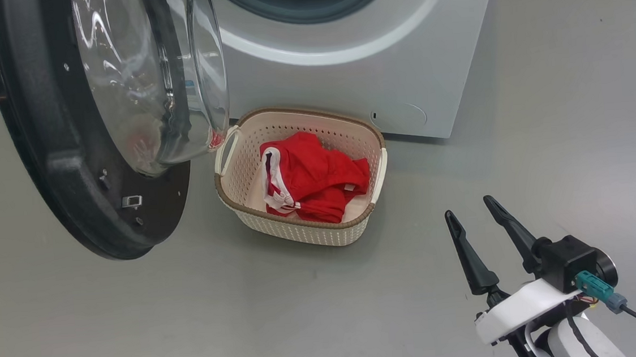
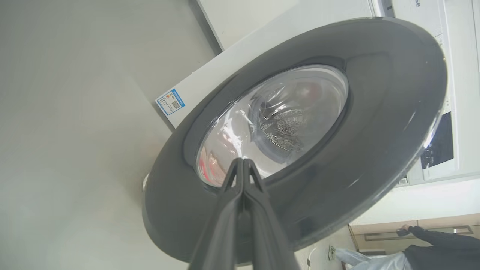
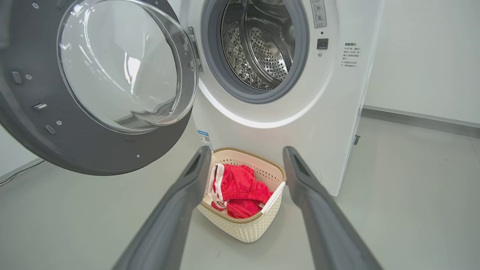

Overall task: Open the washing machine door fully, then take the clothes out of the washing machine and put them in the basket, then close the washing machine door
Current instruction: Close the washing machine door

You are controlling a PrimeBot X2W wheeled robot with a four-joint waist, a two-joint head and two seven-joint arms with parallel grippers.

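The washing machine [image 1: 344, 74] stands with its door [image 1: 53, 137] swung wide open to the left, glass bowl facing the mouth. In the right wrist view the steel drum [image 3: 258, 48] looks bare. The clothes [image 1: 317, 173], red with white trim, lie in the basket [image 1: 299, 234] on the floor in front of the machine. My right gripper [image 1: 468, 206] hangs open and holds nothing, low and to the right of the basket [image 3: 243, 228]. My left gripper [image 2: 243, 161] is shut on nothing. Its tips are in the air, short of the outer black face of the door [image 2: 375, 112].
Grey floor spreads all around the basket and the machine. A pale wall runs behind the machine on the right [image 3: 423, 56]. In the left wrist view, a person's dark sleeve [image 2: 438, 240] and a wooden cabinet [image 2: 412, 228] show beyond the door.
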